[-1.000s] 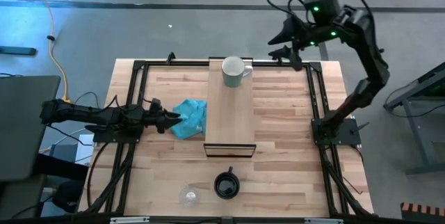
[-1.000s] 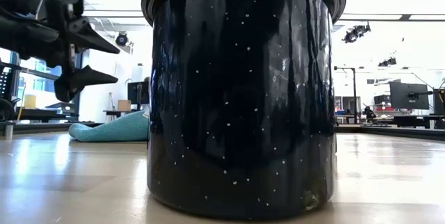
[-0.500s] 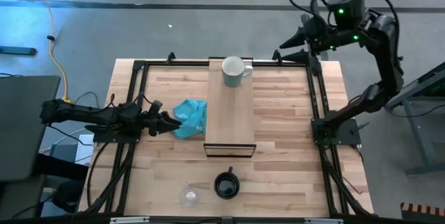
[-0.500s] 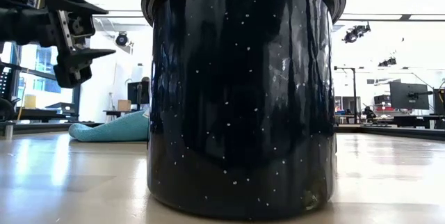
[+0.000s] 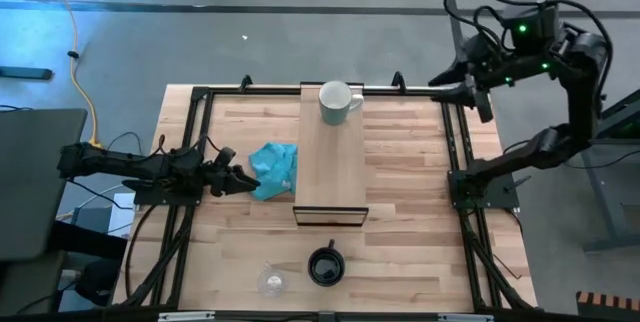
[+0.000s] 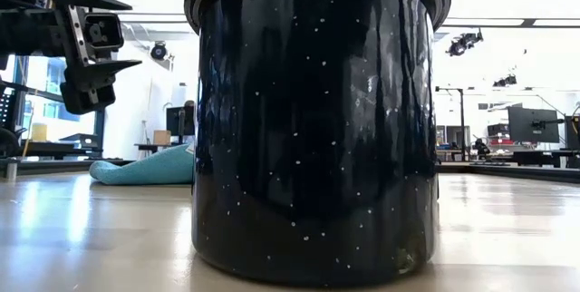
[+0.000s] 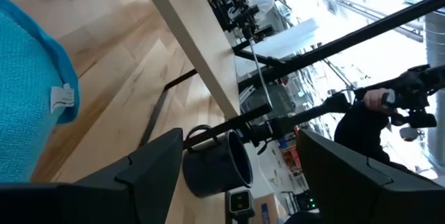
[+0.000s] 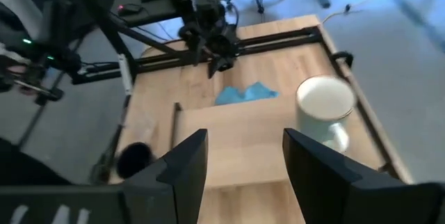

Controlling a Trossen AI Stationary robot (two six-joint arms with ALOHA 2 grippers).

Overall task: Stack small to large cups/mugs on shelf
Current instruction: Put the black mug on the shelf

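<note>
The white mug (image 5: 338, 102) stands upright on the far end of the light wood shelf (image 5: 330, 167); it also shows in the right wrist view (image 8: 325, 104). The black mug (image 5: 325, 265) stands upright on the table near its front edge and fills the low view (image 6: 313, 120). The clear glass cup (image 5: 272, 282) stands to its left. My left gripper (image 5: 243, 176) is open and empty above the table, beside the left edge of the teal cloth (image 5: 275, 169). My right gripper (image 5: 468, 88) is open and empty, raised over the table's far right corner.
The teal cloth lies crumpled against the shelf's left side (image 6: 145, 167). A black metal frame (image 5: 200, 97) runs along the table's left, far and right edges. Bare slatted tabletop (image 5: 410, 182) lies to the right of the shelf.
My right gripper has swung from beside the white mug toward the table's right edge, staying open and high. My left gripper has risen a little and moved slightly toward the table's front edge, still open. The mugs, cup and cloth have not moved.
</note>
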